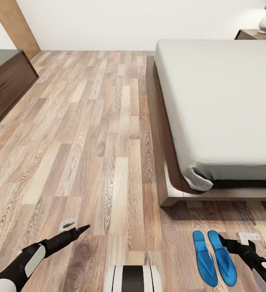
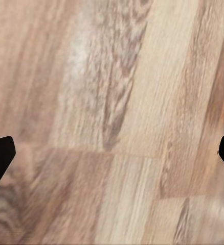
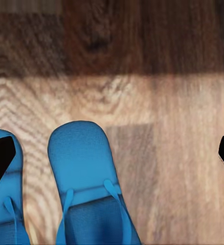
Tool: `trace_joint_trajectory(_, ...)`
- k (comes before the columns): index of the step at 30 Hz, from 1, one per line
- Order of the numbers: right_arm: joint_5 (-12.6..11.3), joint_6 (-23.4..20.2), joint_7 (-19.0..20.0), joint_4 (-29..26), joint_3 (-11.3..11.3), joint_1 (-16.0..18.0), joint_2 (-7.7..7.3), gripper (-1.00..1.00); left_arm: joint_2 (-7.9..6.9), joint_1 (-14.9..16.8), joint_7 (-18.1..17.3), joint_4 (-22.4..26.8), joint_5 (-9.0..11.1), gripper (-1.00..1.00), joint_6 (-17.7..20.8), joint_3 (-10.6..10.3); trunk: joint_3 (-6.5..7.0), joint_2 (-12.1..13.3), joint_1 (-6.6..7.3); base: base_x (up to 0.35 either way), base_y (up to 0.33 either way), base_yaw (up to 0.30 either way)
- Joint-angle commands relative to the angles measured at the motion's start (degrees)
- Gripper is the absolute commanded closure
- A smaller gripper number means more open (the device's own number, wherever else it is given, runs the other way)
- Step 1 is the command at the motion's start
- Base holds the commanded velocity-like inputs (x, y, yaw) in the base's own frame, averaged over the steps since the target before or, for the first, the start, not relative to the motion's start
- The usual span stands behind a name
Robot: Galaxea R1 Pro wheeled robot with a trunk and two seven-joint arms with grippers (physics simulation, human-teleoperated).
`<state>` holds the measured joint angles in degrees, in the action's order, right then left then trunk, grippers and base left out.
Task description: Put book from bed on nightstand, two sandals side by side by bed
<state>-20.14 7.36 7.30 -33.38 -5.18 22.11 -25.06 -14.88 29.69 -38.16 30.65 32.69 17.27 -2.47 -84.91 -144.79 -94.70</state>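
Lying paired beside bed: sandals

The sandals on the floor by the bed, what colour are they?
Bright blue, straps included. The sandals show best in the right wrist view, lying side by side on the wood floor.

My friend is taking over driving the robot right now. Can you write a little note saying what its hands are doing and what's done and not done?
Left gripper: open, empty, over bare floor.
Right gripper: open, empty, beside the two sandals.
The two sandals lie side by side on the floor near the foot corner of the bed; that part looks done.
The book isn't visible on the stretch of mattress in the head view, so find it first.
A nightstand stands at the far side by the head of the bed. Moving the book there is what's left.
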Motion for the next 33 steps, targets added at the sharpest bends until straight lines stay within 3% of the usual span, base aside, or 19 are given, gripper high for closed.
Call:
trace_joint_trajectory(1,-0.60,0.28,0.06,0.07,-0.35,0.04,-0.07,-1.00,-0.06,0.01,0.02,0.02,0.59,-1.00,0.40,-0.26,0.20,0.00,0.03,0.000,0.000,0.000)
trace_joint_trajectory(16,-0.66,0.27,0.15,0.08,-0.26,0.04,-0.07,-1.00,-0.06,0.01,0.02,0.02,0.59,-1.00,0.40,-0.26,3.52,0.20,0.42,0.000,0.000,0.000)
trace_joint_trajectory(26,-2.00,-0.71,1.34,0.33,-0.27,-0.01,-0.07,-1.00,0.03,0.01,0.02,-1.48,0.57,-1.00,0.36,-0.39,5.73,0.34,0.68,0.000,0.000,0.000)
trace_joint_trajectory(30,-5.20,-1.17,7.49,0.42,-0.27,-0.09,-0.07,-1.00,0.50,0.01,-0.05,-6.53,0.47,-1.00,-0.56,-0.42,6.62,0.39,0.78,0.000,0.000,0.000)
trace_joint_trajectory(33,-7.14,-2.78,14.52,2.01,-0.27,-0.17,-0.07,-1.00,0.71,0.01,-0.11,-11.00,0.41,-1.00,-3.36,-0.46,7.28,0.43,0.86,0.000,0.000,0.000)
